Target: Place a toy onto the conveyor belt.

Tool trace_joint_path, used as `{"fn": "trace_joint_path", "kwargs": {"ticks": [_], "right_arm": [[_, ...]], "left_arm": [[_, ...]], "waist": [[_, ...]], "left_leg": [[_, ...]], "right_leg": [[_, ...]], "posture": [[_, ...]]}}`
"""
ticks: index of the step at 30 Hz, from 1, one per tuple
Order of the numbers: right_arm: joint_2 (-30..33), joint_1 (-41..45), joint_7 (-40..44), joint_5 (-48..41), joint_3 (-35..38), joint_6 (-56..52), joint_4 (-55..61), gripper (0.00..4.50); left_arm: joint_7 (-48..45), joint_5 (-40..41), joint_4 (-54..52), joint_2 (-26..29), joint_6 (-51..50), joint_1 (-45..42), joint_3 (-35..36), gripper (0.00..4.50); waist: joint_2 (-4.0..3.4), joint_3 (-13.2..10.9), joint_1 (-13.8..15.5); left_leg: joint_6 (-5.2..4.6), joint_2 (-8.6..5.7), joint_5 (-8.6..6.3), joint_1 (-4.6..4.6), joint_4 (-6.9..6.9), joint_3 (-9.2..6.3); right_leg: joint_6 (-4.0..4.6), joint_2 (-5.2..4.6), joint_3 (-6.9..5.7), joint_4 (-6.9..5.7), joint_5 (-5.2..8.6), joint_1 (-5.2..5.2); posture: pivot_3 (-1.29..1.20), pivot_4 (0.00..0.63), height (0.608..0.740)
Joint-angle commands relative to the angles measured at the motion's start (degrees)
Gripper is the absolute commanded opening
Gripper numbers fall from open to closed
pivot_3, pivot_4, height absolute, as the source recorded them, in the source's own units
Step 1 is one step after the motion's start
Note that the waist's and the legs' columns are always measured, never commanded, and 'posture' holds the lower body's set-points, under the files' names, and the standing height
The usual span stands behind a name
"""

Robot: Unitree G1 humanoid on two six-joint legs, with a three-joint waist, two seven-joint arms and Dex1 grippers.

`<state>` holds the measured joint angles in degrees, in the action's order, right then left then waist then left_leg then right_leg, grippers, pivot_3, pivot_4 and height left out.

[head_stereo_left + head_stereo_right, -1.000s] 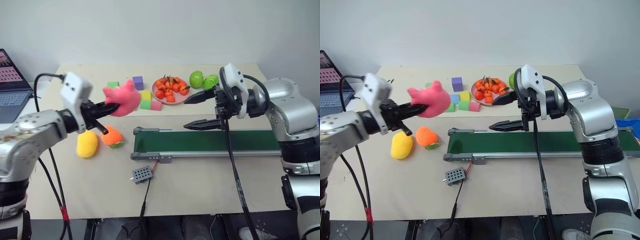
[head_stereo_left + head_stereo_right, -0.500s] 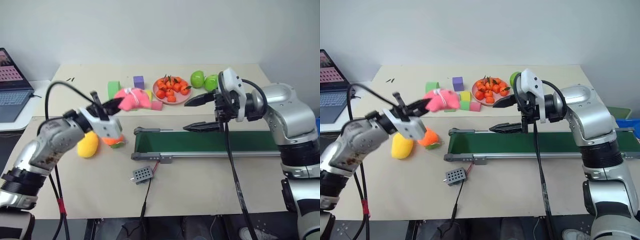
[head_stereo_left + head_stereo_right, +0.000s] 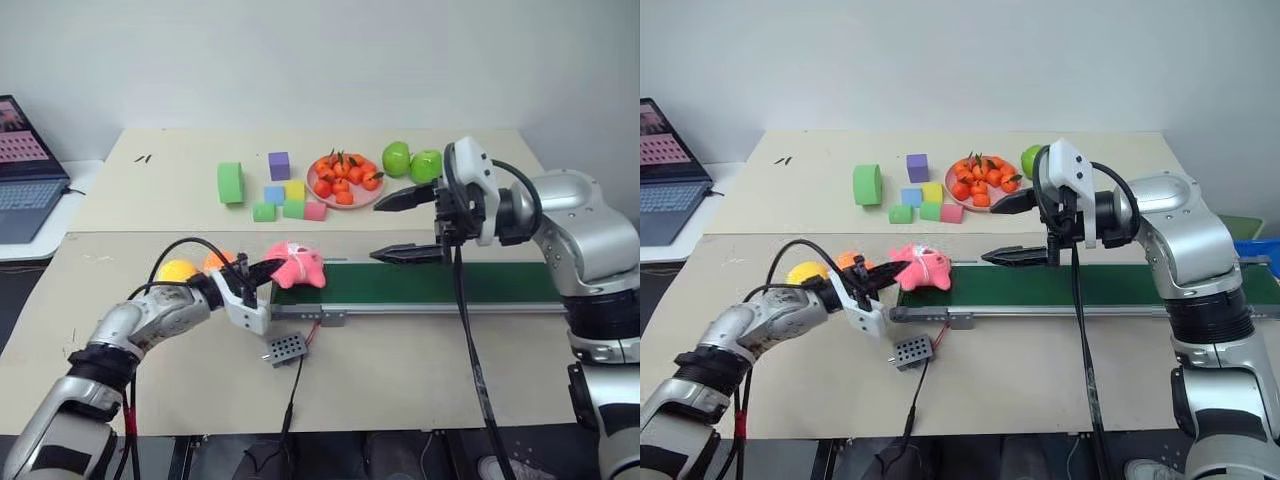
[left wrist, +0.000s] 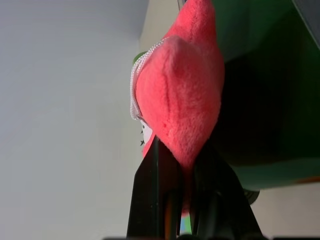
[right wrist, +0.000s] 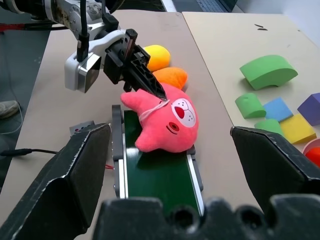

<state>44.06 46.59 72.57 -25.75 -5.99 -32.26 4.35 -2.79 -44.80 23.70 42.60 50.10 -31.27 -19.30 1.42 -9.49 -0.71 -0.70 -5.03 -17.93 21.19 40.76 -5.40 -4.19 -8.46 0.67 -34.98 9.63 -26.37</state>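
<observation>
- Soft bright-pink plush toy (image 3: 296, 266) with a printed face: lying at the left end of the long dark-green conveyor belt in a grey metal frame (image 3: 450, 283), partly over that end of the frame, pinched at one lobe.
- Left hand (image 3: 268, 268): black fingers pressed together on the pink toy, reaching in low from the belt's left side.
- Right hand (image 3: 400, 225): black fingers spread wide, nothing between them, held above the belt to the right of the toy, apart from it.
- Yellow plush toy (image 3: 177, 270) and orange plush toy (image 3: 217, 261): on the tabletop (image 3: 420, 360) just left of the belt's end, partly hidden behind the left arm.
- Small grey box (image 3: 285, 347): on the tabletop in front of the belt, joined to the frame by a wire.
- Coloured foam blocks (image 3: 283, 201): green, purple, blue, yellow and pink, grouped behind the belt.
- Pink plate of small orange fruits (image 3: 342, 182): beside the blocks.
- Two green apples (image 3: 409, 160): right of the plate.
- Open laptop (image 3: 25, 170): at far left.
</observation>
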Motion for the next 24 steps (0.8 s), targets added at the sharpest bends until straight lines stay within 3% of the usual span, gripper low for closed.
{"fn": "trace_joint_path", "kwargs": {"ticks": [1,6,7,11,18,24], "right_arm": [[1.0,0.3,-0.6,-1.4,2.5,-0.7,2.6,4.5],[1.3,0.0,-1.1,-1.4,2.8,-1.0,3.1,4.5],[1.3,0.0,-1.2,-1.4,2.8,-1.0,3.1,4.5],[1.2,0.0,-1.5,-1.3,2.8,-0.9,3.1,4.5],[1.1,0.3,-1.5,-1.1,2.5,-0.5,2.6,4.5],[0.9,0.7,-1.2,-0.9,2.1,-0.1,1.9,4.5]], "left_arm": [[0.8,0.0,1.1,-0.9,1.5,-2.8,-0.6,0.05],[-0.8,1.4,1.7,-2.2,3.1,-4.6,-1.8,0.05],[-1.4,2.0,1.9,-2.2,3.8,-4.8,-2.1,0.6],[-4.0,5.8,1.7,-1.7,7.7,-4.9,-2.5,1.72],[-7.4,8.7,2.3,-0.2,8.6,-6.1,-1.1,4.33],[-10.5,12.1,1.5,2.3,7.9,-6.2,0.6,4.47]], "waist": [[0.0,0.0,-0.1],[0.0,0.0,-0.1],[0.0,0.0,-0.1],[0.0,0.0,-0.1],[0.0,0.0,0.0],[0.0,0.0,-0.2]], "left_leg": [[0.0,0.0,0.0,-0.01,0.0,0.0],[0.0,0.0,0.0,-0.01,0.01,0.0],[0.0,0.0,0.0,-0.01,0.01,0.0],[0.0,0.0,0.0,-0.01,0.02,0.0],[0.0,0.0,0.0,-0.01,0.03,0.0],[-0.01,0.0,0.0,-0.01,0.04,0.0]], "right_leg": [[0.0,0.0,0.0,-0.01,0.0,0.0],[0.0,0.0,0.01,-0.01,0.0,0.0],[0.0,0.0,0.0,-0.01,0.0,0.0],[-0.01,0.0,0.01,-0.01,0.0,0.0],[-0.01,0.0,0.01,-0.02,0.0,0.0],[-0.01,0.0,0.01,-0.02,-0.01,0.0]], "posture": [[0.0,0.15,0.74],[0.0,0.15,0.74],[0.0,0.15,0.74],[0.0,0.15,0.74],[0.0,0.15,0.74],[0.0,0.15,0.74]]}}
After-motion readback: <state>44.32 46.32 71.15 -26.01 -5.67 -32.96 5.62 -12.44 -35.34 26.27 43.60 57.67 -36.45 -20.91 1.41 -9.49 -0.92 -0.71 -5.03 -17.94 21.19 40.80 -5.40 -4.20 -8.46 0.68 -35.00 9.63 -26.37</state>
